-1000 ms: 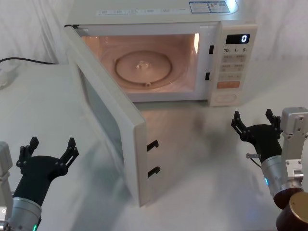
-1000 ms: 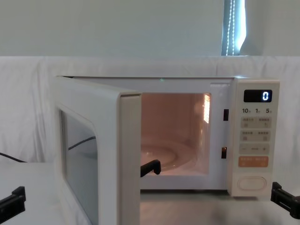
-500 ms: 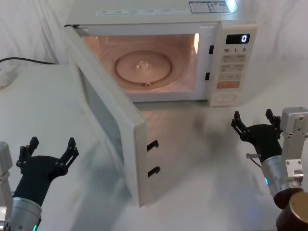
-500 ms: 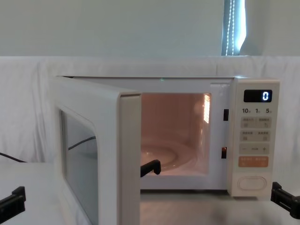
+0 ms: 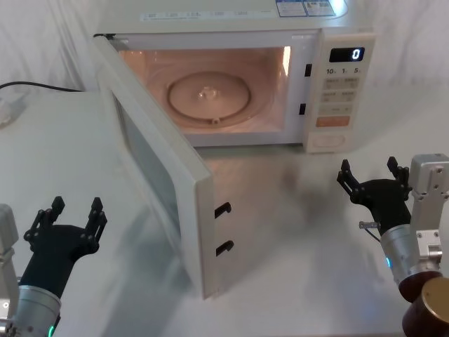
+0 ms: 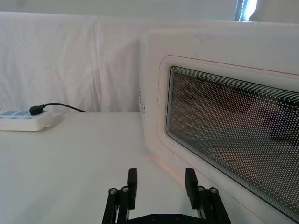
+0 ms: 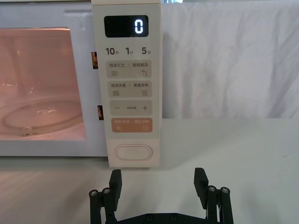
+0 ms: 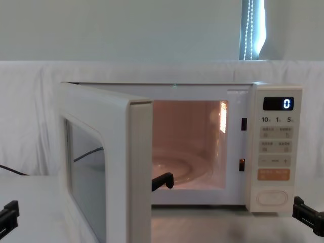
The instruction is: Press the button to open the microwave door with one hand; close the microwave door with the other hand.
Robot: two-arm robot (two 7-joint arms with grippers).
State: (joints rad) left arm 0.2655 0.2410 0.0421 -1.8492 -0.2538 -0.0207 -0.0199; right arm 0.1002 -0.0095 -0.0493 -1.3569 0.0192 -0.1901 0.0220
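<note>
Two grippers wait nearest: the left gripper unclenched beside the open microwave door, the right gripper spread, empty, before the button. Beyond, the Midea microwave glows. A push near the hinge could shove the oven instead of latching it.

A staged robot test lab is showing itself here: white cloth is draping the backdrop and surface, a power strip is lying plugged in, and a lone microwave is glowing.
</note>
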